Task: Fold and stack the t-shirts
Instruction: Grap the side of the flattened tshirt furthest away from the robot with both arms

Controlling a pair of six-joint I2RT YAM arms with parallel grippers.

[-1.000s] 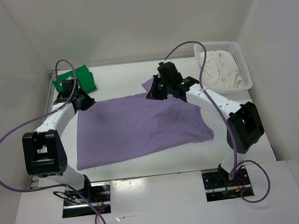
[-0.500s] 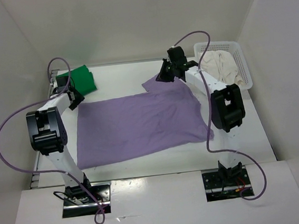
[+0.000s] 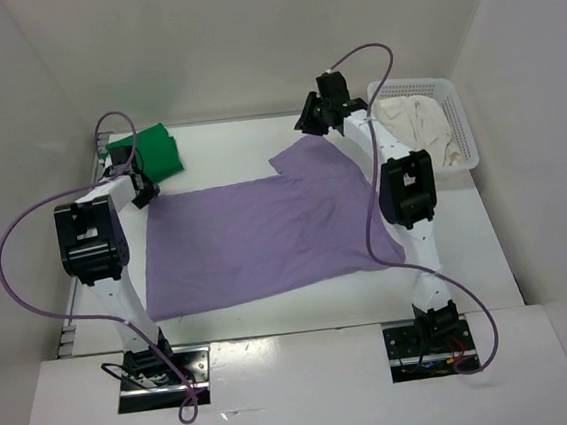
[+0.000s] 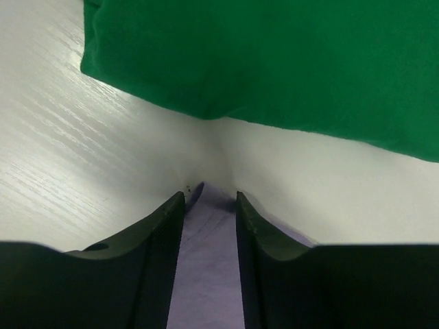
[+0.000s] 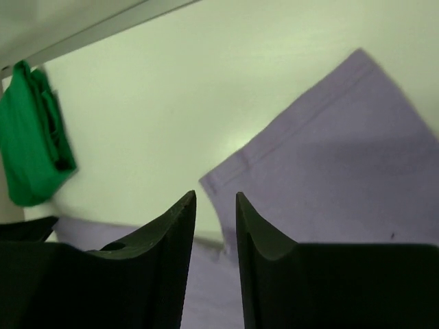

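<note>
From overhead alone, cream shirt [image 3: 414, 132] inside white basket [image 3: 414, 84], far right.

The pale lavender-purple cloth t-shirt [image 3: 266, 234] lies spread flat across the middle of my desk [image 3: 227, 143], lightly wrinkled, with one short sleeve pointing out at its far right corner. The bright green cloth t-shirt [image 3: 157, 149] sits in a compact bundle at the far left, just beyond the lavender one. The cream-white t-shirt [image 3: 416, 129] lies crumpled inside the white perforated plastic basket [image 3: 414, 83] at the far right.
</note>
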